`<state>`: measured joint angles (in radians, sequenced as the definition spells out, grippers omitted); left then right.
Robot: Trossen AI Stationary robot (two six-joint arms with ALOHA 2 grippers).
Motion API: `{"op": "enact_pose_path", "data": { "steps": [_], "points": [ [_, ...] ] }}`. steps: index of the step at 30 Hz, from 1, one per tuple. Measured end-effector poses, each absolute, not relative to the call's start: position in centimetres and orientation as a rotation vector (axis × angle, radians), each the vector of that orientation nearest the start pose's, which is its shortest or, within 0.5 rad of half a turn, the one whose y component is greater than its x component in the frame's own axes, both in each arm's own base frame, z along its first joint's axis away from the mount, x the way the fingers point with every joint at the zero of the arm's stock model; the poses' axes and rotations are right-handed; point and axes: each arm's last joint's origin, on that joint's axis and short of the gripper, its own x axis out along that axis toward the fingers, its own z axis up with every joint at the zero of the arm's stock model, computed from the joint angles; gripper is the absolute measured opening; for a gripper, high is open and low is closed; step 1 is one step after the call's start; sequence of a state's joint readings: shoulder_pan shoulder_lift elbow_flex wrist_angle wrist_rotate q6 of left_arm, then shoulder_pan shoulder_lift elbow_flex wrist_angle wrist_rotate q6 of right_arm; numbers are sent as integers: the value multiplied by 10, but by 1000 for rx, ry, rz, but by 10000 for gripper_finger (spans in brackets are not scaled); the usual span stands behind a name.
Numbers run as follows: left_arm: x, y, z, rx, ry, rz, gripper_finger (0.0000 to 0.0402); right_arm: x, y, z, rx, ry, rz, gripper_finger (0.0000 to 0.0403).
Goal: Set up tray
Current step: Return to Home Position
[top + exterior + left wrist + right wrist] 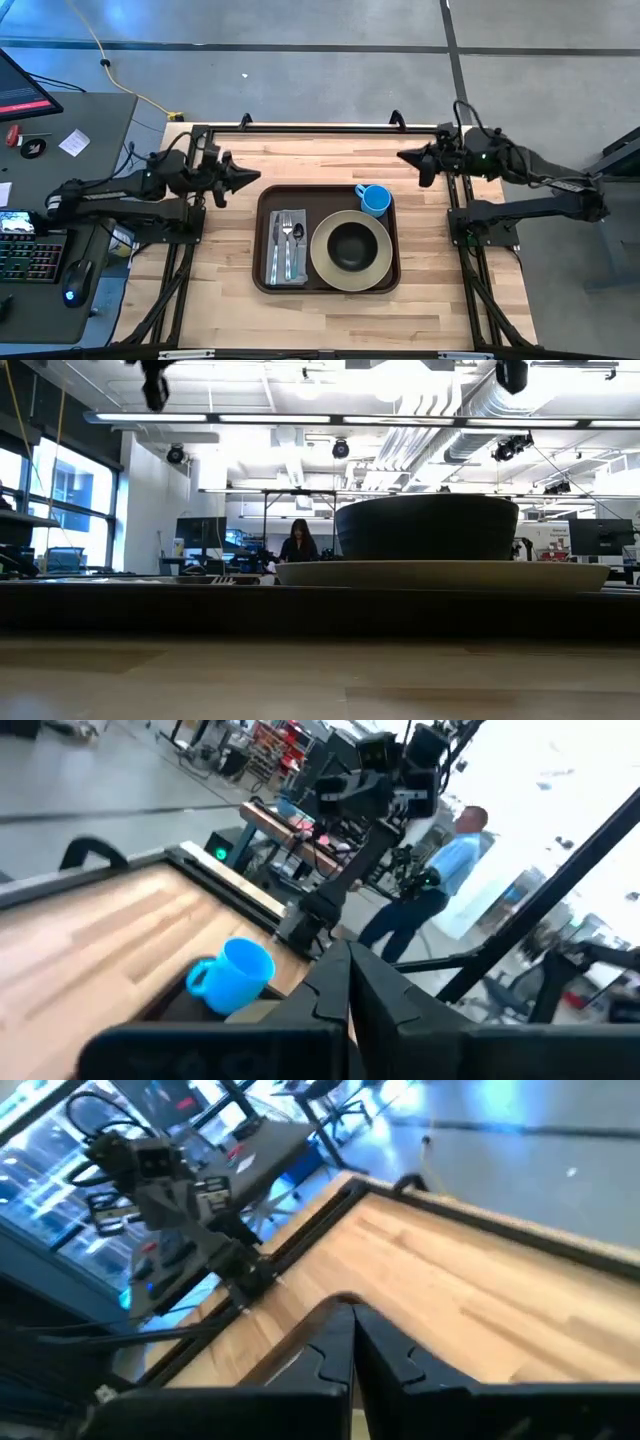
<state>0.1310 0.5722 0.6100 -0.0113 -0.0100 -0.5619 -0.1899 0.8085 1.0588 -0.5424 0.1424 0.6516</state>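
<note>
The dark brown tray (266, 205) lies flat on the wooden table's middle. On it sit a grey napkin (275, 250) with a fork and spoon (293, 240), a beige plate (325, 262) carrying a dark bowl (350, 245), and a blue mug (374, 199) at the tray's far right corner, also in the left wrist view (233, 976). My left gripper (255, 179) hovers shut just left of the tray's far left corner. My right gripper (403, 156) hovers shut beyond the tray's far right corner. In the low view the bowl (427, 527) stands on the plate (440, 574).
Bare wooden table (230, 300) lies around the tray on all sides. Black frame rails (320, 128) run along the table's far edge. A desk with a keyboard and mouse (75, 280) stands left of the table. People show in the room beyond (430, 885).
</note>
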Motion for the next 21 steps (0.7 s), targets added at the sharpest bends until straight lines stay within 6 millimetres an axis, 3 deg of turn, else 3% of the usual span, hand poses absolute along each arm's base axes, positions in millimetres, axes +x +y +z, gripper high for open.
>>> {"op": "enact_pose_path", "data": {
  "steps": [7,13,21],
  "points": [
    [117,16,288,-604,-91,130,20,152,-21,327,820,39,-334,0],
    [102,17,267,-670,-159,210,49,141,-13,280,992,-125,-295,0],
    [95,15,230,-746,-152,187,20,121,-8,258,1026,-213,-318,0]
  ]
}}
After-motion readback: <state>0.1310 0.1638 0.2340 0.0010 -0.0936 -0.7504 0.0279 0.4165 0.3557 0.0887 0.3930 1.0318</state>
